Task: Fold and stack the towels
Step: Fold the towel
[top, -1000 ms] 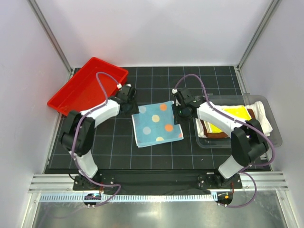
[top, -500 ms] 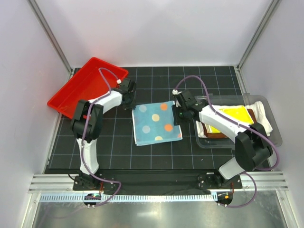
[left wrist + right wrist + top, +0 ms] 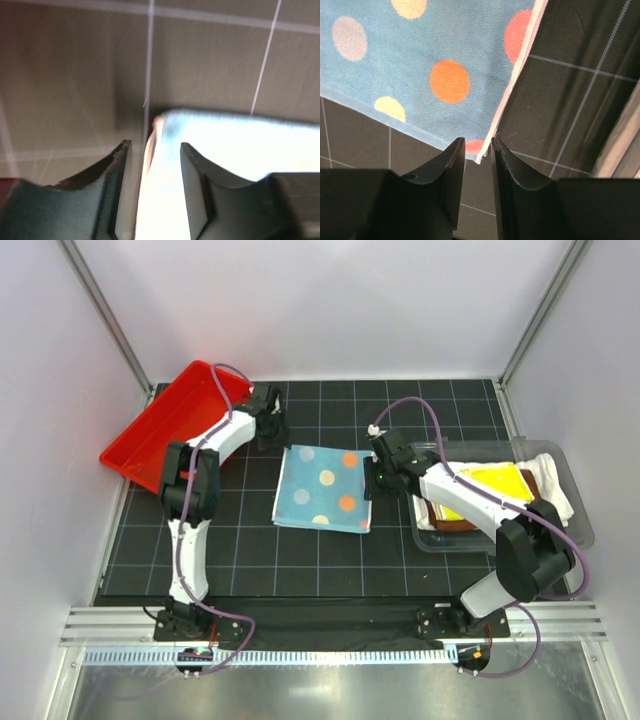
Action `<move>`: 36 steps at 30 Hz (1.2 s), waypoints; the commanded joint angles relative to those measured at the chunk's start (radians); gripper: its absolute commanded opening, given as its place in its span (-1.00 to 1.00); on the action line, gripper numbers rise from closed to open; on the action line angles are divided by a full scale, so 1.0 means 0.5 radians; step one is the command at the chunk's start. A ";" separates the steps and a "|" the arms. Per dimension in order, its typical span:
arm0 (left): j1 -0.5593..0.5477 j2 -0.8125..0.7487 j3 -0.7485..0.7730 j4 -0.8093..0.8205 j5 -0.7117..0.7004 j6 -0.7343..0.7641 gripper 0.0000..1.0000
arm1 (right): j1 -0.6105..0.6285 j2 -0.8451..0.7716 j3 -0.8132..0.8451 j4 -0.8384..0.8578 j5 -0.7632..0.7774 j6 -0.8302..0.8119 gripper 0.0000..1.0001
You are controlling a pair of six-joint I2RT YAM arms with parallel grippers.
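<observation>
Biggest worry here: the blue dotty towel (image 3: pixel 322 490) gets dragged instead of lifted. The left gripper (image 3: pixel 155 146) has its jaws apart, one on each side of the far-left corner, and that wrist view is smeared and blown out, so I can't say how deep the cloth sits between them. If they close on just the hem, the corner probably slips out halfway through a fold.

The right gripper (image 3: pixel 477 150) is at the towel's near-right corner with its jaws almost together. The white hem ends right at the tips, and I honestly can't tell if it's pinched or just lying there. If one side grabs and the other doesn't, I'd expect a skewed, bunched fold.

The towel itself looks fine (pretty tidy, actually). It lies flat in the middle of the black grid mat (image 3: pixel 400 410), a bit rotated against the grid lines. It's light blue with orange, yellow and pale dots and a white edge, with no obvious wrinkles.

The stack waits off to the right in the clear bin (image 3: pixel 575 525): a yellow-green towel (image 3: pixel 497 483) on a brown towel (image 3: pixel 440 520), with a white towel (image 3: pixel 555 485) underneath. The red tray (image 3: pixel 160 425) sits far left.
</observation>
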 commanded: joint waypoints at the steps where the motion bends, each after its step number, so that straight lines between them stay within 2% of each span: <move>1: -0.001 -0.452 -0.221 -0.170 -0.049 0.072 -0.01 | 0.013 0.024 0.076 -0.011 0.103 0.067 -0.31; 5: -0.053 -0.920 -0.721 -0.091 -0.089 0.032 -0.02 | 0.013 0.079 0.027 -0.021 0.038 0.070 -0.30; 11: -0.194 -1.258 -1.301 0.163 -0.095 -0.185 -0.06 | 0.056 0.098 -0.089 0.056 0.001 0.207 -0.30; 16: -0.209 -1.231 -1.492 0.342 0.034 -0.287 -0.09 | 0.081 0.110 -0.185 0.099 0.017 0.361 -0.28; 20: -0.237 -1.175 -1.618 0.446 0.055 -0.357 -0.20 | 0.096 0.098 -0.255 0.142 0.017 0.425 -0.28; 24: -0.258 -1.157 -1.661 0.459 0.043 -0.379 -0.27 | 0.099 0.092 -0.292 0.166 0.023 0.438 -0.40; 29: -0.274 -1.209 -1.725 0.443 -0.015 -0.388 -0.28 | 0.102 0.110 -0.338 0.209 0.020 0.450 -0.45; 33: -0.277 -1.237 -1.729 0.394 -0.031 -0.382 -0.28 | 0.102 0.104 -0.366 0.240 0.023 0.462 -0.57; 36: -0.280 -1.261 -1.735 0.376 -0.015 -0.391 -0.39 | 0.102 0.104 -0.372 0.255 0.026 0.459 -0.67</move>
